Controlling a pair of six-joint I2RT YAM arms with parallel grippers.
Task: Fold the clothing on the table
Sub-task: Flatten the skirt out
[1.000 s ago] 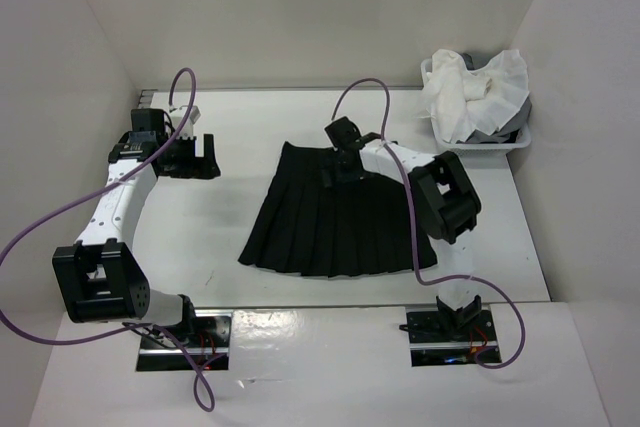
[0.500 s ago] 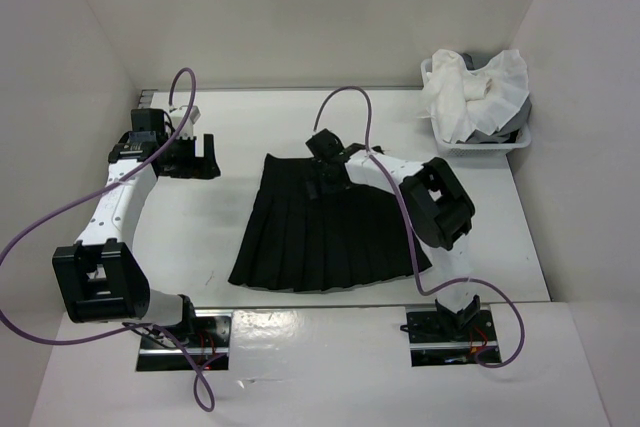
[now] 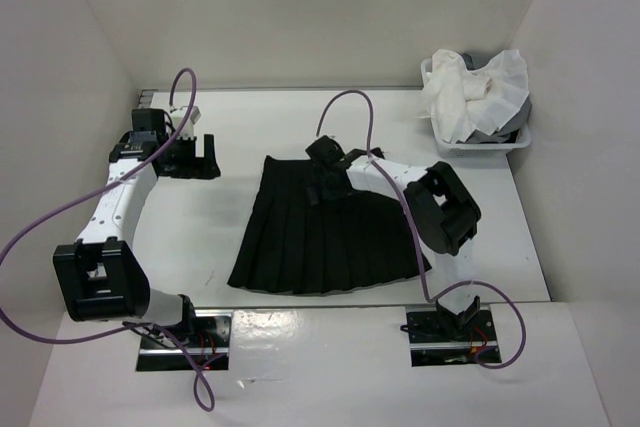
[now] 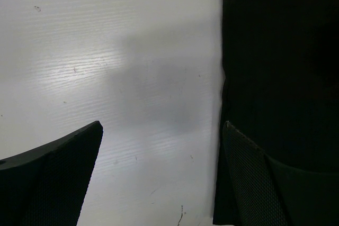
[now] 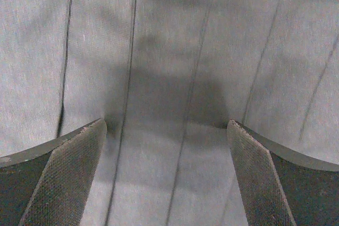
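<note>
The clothing, a black pleated skirt (image 3: 330, 237), lies flat on the white table (image 3: 190, 237), waistband away from the arms and hem toward them. My right gripper (image 3: 322, 182) is down on the skirt just below the waistband. Its jaws stand open with both fingertips (image 5: 98, 130) touching the pleated fabric (image 5: 169, 51), which fills the right wrist view. My left gripper (image 3: 200, 157) hovers open over bare table (image 4: 106, 51) to the left of the skirt. The skirt's dark edge (image 4: 275, 51) shows beside its right finger. My left gripper (image 4: 163, 125) holds nothing.
A small white basket (image 3: 520, 137) heaped with white and grey cloths (image 3: 470, 87) stands at the back right corner. White walls close in the table on the left, back and right. Purple cables loop above both arms.
My right gripper has slid left with its fingertips on the skirt, and the skirt has shifted left and a little nearer with it. The left arm has stayed still.
</note>
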